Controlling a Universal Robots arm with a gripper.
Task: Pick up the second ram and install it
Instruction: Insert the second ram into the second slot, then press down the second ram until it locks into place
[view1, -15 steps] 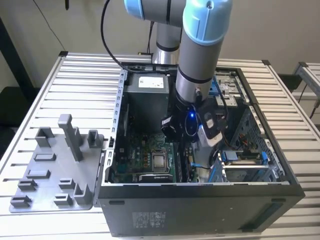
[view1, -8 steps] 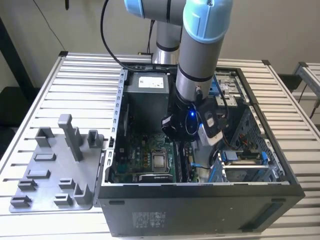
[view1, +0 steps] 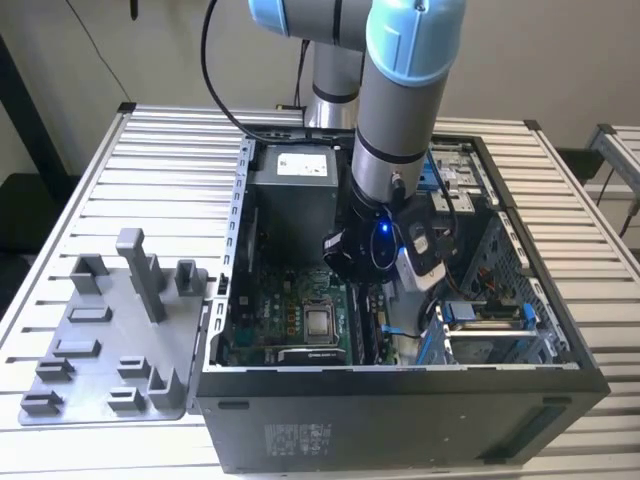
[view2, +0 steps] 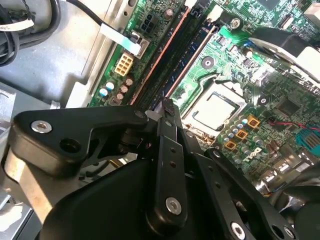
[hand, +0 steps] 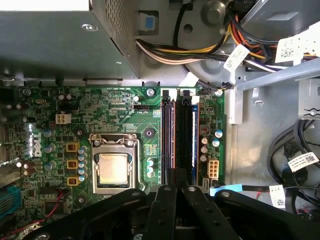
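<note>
The second ram (hand: 184, 137) is a long, thin, dark stick. It stands on edge in a slot on the green board (hand: 150, 132), among the other slots.

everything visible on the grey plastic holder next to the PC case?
The grey plastic holder is a flat matte tray lying on the slatted table, at the exterior view's left of the open PC case, its edge right against the case wall. Several upright pegs and low blocks rise from it, the tallest near its far end. No memory stick shows in it.

Slatted table (view1: 150, 160) w/ PC case (view1: 400, 420) & grey holder (view1: 110, 340).
</note>
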